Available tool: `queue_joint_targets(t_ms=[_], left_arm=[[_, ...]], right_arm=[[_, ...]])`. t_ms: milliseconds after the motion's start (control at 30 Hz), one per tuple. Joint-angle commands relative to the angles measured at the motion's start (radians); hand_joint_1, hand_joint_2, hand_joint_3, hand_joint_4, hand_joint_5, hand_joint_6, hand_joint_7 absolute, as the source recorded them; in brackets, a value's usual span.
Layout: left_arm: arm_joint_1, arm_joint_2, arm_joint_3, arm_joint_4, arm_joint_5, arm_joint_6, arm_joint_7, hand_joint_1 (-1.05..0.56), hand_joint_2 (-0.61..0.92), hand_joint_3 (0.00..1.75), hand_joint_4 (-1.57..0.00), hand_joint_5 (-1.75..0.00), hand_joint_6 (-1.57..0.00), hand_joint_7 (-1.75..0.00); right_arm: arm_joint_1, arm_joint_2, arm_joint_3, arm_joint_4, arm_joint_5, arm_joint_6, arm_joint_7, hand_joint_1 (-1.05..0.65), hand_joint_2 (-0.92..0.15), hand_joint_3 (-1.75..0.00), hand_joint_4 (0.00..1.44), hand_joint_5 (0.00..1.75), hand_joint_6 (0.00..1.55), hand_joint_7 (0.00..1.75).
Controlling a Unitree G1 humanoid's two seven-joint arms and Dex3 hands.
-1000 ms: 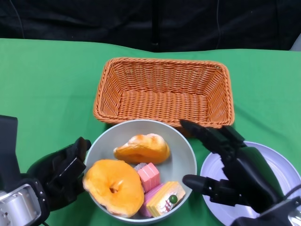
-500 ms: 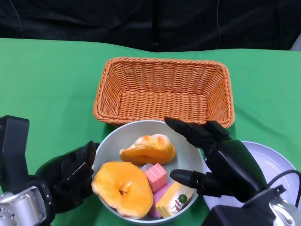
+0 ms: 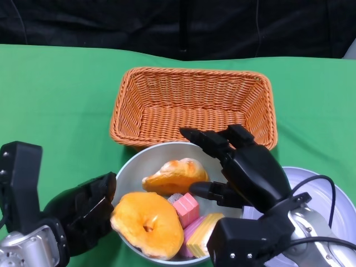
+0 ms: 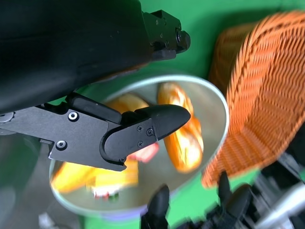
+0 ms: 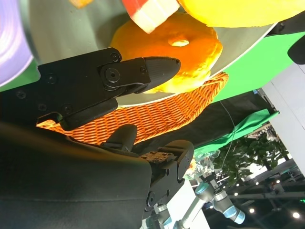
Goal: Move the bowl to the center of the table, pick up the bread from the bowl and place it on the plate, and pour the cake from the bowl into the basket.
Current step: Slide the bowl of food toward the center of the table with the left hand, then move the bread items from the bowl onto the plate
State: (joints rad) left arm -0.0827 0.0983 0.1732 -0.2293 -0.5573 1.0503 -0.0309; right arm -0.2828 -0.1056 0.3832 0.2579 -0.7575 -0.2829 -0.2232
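Right hand (image 3: 247,169) is hovering over the right half of the bowl (image 3: 136,163), fingers spread and holding nothing, fingertips reaching toward the basket (image 3: 194,105) just beyond them. Elongated bread (image 3: 173,176) is lying in the bowl just left of this hand's thumb, apart from it. Ring-shaped bread (image 3: 147,223) is sitting at the bowl's near left, and the pink and yellow cake pieces (image 3: 192,222) are lying right under the hand's wrist. Left hand (image 3: 83,214) is sitting against the bowl's left outer wall; cannot tell if it is actually gripping the bowl. Plate (image 3: 328,192) is lying to the right of the right hand, partly hidden by the forearm. Bowl is sitting on the green tabletop (image 3: 55,100), just in front of the basket, its far rim nearly touching the wicker.
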Motion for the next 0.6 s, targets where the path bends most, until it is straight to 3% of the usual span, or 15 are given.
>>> queue_joint_targets(t_ms=[33,600], left_arm=[[0.014,-0.005,0.007,-0.018,0.064,-0.021,0.063,-0.5,0.92,0.66,-0.11,-0.06,-0.07,-0.03],[0.014,-0.054,0.007,-0.017,0.179,-0.069,0.085,-0.49,0.92,0.71,-0.14,-0.12,-0.12,-0.03]], right_arm=[[-0.04,-0.002,0.021,0.054,-0.015,0.002,-0.035,-0.56,-0.92,-0.12,0.01,1.02,0.29,0.28],[-0.128,0.008,0.141,0.157,-0.102,0.078,-0.067,-0.58,-0.92,-0.09,0.03,1.02,0.3,0.29]])
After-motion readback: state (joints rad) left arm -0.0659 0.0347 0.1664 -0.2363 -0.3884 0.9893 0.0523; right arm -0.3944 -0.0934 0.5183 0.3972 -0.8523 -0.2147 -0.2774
